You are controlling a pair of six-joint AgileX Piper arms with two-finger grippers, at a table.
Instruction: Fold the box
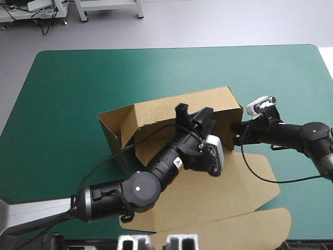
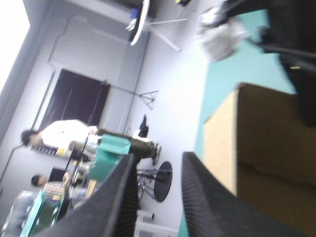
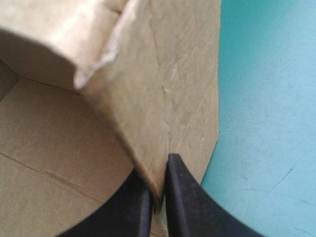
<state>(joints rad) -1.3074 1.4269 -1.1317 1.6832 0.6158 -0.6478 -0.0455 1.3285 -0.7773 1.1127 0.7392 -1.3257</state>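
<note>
While the brown box (image 1: 218,104) is sitting half raised at the middle of the teal-green counter (image 1: 78,83), its far wall and left wall are standing and its lid is lying flat toward the near edge. Only the high view is showing this whole layout. In it, the left end effector (image 1: 195,109) is reaching over the box floor near the far wall, and the right end effector (image 1: 235,129) is meeting the box's right end. The left wrist view is looking level into the room beside a standing wall, and there the black fingers (image 2: 118,197) are spread apart with nothing between them. The right wrist view alone is showing the grip: the right fingers (image 3: 182,197) are pinching the edge of a raised board flap, all but closed on it, with bare counter beside it.
</note>
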